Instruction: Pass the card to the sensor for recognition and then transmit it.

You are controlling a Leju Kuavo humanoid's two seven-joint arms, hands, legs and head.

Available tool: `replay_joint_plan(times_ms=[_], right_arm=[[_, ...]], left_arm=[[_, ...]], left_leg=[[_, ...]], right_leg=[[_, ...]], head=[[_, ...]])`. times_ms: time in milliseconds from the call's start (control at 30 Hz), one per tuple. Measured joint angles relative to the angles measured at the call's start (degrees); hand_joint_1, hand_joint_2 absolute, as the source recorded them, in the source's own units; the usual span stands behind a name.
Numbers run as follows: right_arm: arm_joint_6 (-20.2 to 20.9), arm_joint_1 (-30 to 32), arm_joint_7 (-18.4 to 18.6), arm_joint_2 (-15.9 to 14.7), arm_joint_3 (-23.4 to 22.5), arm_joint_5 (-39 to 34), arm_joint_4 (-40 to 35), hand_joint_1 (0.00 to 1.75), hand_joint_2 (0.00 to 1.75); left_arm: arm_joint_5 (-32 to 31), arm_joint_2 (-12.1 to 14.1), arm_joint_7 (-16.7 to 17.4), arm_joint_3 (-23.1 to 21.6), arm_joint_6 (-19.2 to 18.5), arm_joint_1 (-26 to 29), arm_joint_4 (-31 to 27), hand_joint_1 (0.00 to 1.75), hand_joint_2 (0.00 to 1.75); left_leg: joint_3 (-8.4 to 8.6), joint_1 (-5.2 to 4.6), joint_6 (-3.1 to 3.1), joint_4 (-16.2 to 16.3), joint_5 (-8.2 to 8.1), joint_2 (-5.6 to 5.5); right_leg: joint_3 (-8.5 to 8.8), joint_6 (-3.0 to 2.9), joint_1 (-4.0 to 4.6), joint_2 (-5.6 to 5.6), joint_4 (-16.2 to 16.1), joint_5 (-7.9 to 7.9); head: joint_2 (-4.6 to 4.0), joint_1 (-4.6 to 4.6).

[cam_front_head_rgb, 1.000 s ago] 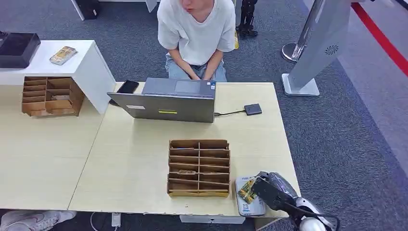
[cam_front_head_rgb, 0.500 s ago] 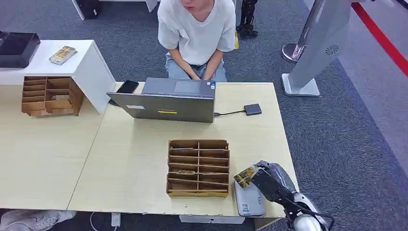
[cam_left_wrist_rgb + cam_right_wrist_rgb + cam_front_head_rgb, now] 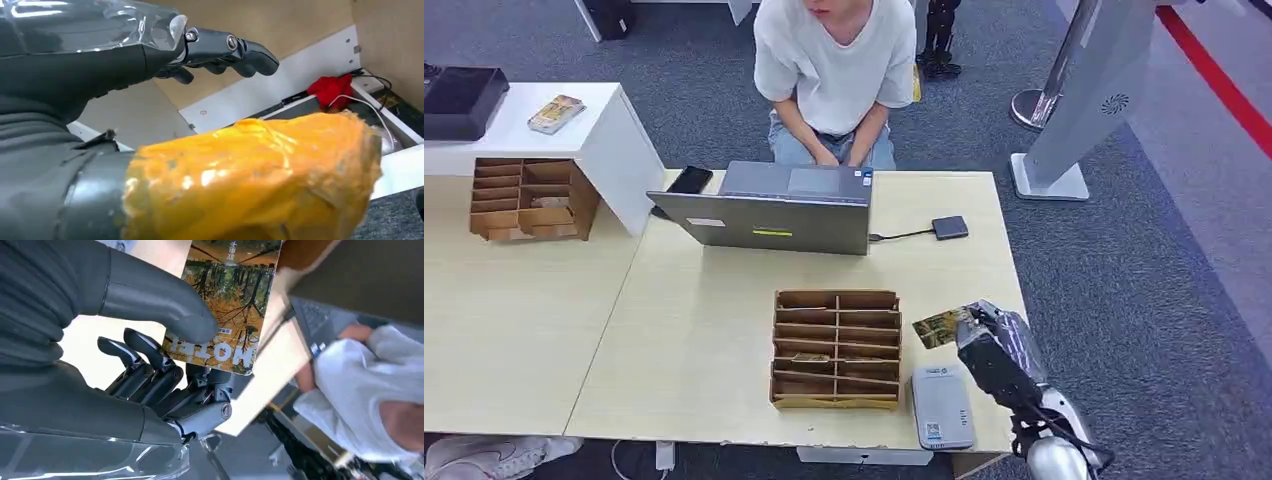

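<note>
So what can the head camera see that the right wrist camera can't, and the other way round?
Head view alone: the whole table, the divided cardboard organizer, and the grey card reader near the table's front edge.

Right wrist view alone: the card's printed face, an autumn tree picture with lettering, and the thick thumb pressing on it.

Both: the right hand holding the card, and the seated person in a white shirt.
</note>
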Motion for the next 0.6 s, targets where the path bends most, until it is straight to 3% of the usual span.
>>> replay_joint_plan(times_ms=[600], right_arm=[[-5.8,0.8,-7.4,5.0,-0.1,0.3,-8.6,1.75,1.75]], left_arm=[[0.7,0.4,-1.6,-2.9,0.0,-1.2,0.0,0.0,0.0]], left_leg=[[-0.04,0.46,-0.31,0.0,-0.05,-0.06]], right_leg=[[0.02,-0.13,0.37,0.01,0.0,-0.01]], head=[[0.0,0.0]])
